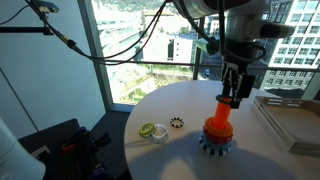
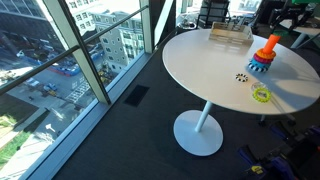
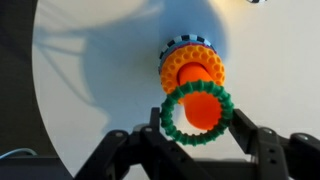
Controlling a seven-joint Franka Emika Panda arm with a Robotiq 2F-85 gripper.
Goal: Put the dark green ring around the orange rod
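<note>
In the wrist view my gripper (image 3: 197,120) is shut on the dark green ring (image 3: 167,115), pinching its toothed rim from both sides. The ring is held just above the orange rod (image 3: 198,105), whose top shows through the ring's hole. The rod's wider collar (image 3: 190,68) and grey-blue toothed base (image 3: 190,44) lie beyond it. In an exterior view my gripper (image 1: 232,98) hangs directly over the orange rod (image 1: 218,125); the ring shows there as a dark band at my fingertips. The rod (image 2: 268,48) stands well in from the far edge of the white round table (image 2: 200,60).
A lime ring (image 1: 148,130) and a small dark toothed ring (image 1: 177,123) lie on the table beside the rod; both also show in an exterior view, the lime ring (image 2: 261,94) and the toothed ring (image 2: 241,76). A flat box (image 1: 290,120) sits at the table's side. Windows surround the table.
</note>
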